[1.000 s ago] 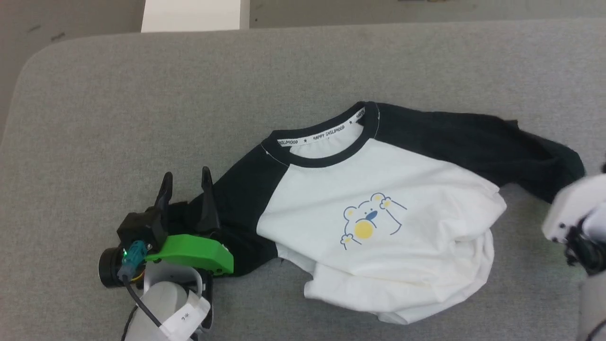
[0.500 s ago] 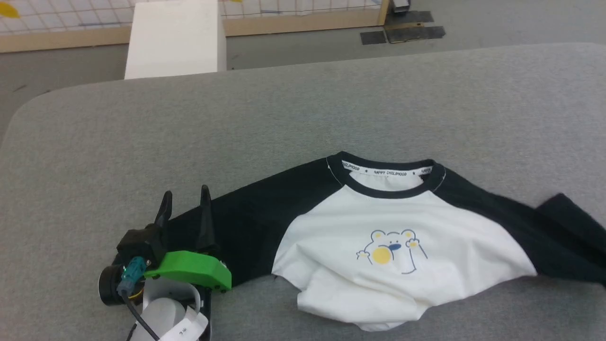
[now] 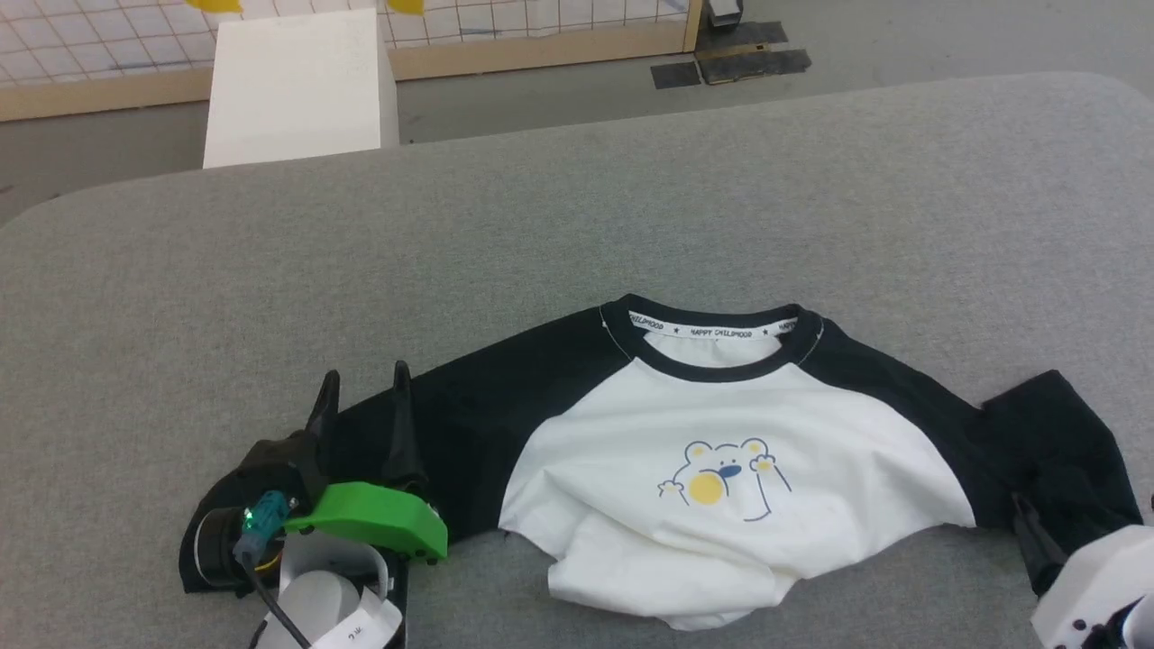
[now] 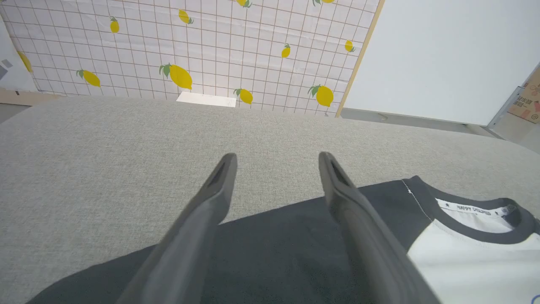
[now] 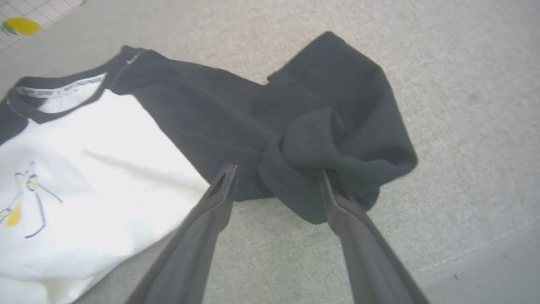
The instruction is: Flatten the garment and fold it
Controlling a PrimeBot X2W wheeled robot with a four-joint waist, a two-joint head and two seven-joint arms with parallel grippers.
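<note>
Nearly spread out, the garment (image 3: 622,433) lies front-up on the near part of the grey counter (image 3: 541,225), collar away from the robot, its small bear print (image 3: 721,469) showing. The soft white body is rumpled along the hem (image 3: 667,577), which doubles under itself. The black left sleeve (image 3: 478,406) runs out fairly smooth, while the black right sleeve (image 5: 320,139) is bunched into a thick roll at its cuff. The left gripper (image 4: 277,158) rests over its sleeve with fingers spread, gripping nothing. The right gripper (image 5: 277,171) stands open too, the bunched cuff between its fingertips (unpinched, by the look of it). Flattening likely calls for taking that cuff by a single layer and drawing it outward, low over the felt-like cloth, then tugging the hem toward the robot.
</note>
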